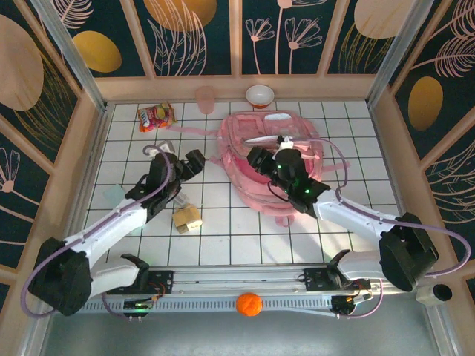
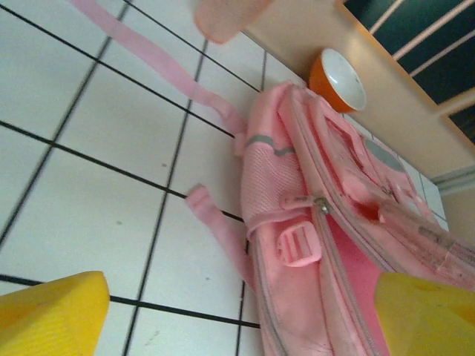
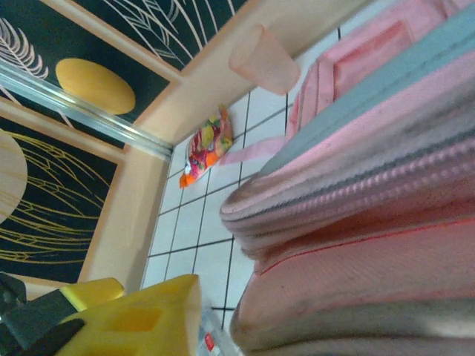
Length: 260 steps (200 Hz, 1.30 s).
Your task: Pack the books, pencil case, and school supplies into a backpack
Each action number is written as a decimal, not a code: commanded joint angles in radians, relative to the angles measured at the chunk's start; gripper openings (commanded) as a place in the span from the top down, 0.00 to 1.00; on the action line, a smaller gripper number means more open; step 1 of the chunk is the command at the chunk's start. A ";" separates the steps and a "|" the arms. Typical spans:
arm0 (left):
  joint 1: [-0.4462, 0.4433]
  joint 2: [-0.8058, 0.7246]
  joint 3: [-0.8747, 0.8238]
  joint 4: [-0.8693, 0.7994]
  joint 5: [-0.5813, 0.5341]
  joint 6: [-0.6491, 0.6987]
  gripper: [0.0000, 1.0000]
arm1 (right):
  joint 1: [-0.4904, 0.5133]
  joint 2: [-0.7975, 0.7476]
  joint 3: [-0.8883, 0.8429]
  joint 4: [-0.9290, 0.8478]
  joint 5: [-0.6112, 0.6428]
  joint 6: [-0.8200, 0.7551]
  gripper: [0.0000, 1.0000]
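Lying flat on the white tiled surface, right of centre, is the backpack: soft pink fabric, rounded outline, the biggest thing there. The left wrist view gives detail: a mesh side pocket, a chunky pink plastic buckle, a paler zip line with a metal pull, and flat webbing straps trailing over the tiles. Ribbed, padded folds show in the right wrist view.

The pencil case is a slim translucent oblong with a red patch at one end. It lies across the backpack's front.

The school supplies are small tan and yellow blocks, hard-edged, on the tiles near the left arm and well apart from the backpack.

The left pincer hangs just left of the backpack, yellow fingers wide apart with nothing between them. The right pincer is over the backpack's middle; one yellow finger shows, and the pincer is partly apart.

Along the far wall are a crinkly red-yellow snack packet, a pink cup and an orange bowl with a white inside.
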 commanded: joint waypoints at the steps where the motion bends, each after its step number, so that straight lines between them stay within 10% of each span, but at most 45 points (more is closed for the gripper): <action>1: 0.018 -0.059 -0.035 -0.077 -0.044 -0.056 0.05 | 0.024 0.013 0.068 -0.148 -0.045 -0.002 0.55; 124: 0.018 -0.096 -0.054 -0.218 -0.195 0.025 0.01 | 0.171 0.067 0.239 -0.670 -0.273 0.012 0.36; 260: 0.019 -0.085 -0.042 -0.418 -0.236 -0.354 0.01 | 0.215 0.120 0.293 -0.427 -0.320 -0.049 0.36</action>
